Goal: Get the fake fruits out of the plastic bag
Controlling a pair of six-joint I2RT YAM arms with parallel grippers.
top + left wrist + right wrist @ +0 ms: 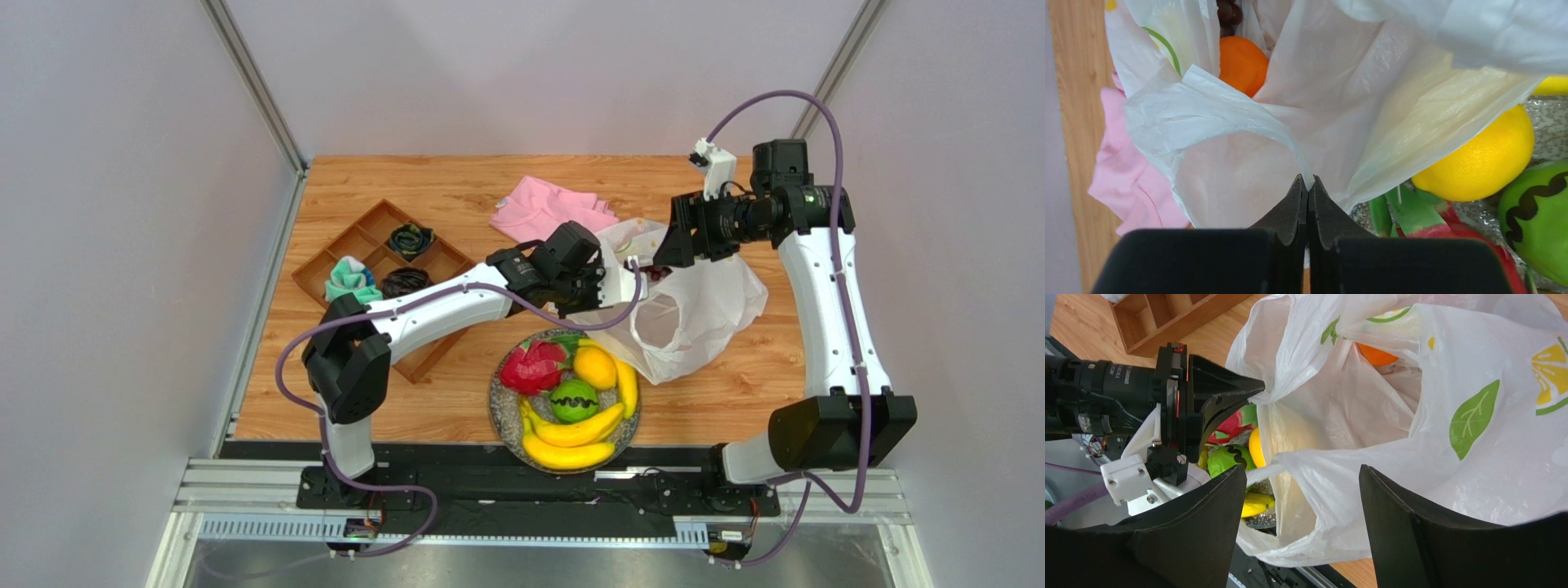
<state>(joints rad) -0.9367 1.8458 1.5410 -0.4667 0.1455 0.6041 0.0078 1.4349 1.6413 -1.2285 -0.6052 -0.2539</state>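
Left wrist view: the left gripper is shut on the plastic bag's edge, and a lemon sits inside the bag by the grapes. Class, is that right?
Not quite. In the left wrist view the fruit inside the plastic bag by the grapes is an orange; the lemon lies outside it. The left gripper is indeed shut on the bag's edge.

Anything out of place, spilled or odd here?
Nothing spilled or damaged. The fruits sit on the plate, an orange is inside the bag, and the left gripper pinches the bag's edge. Only a crumpled pink cloth lies loose beside the bag.
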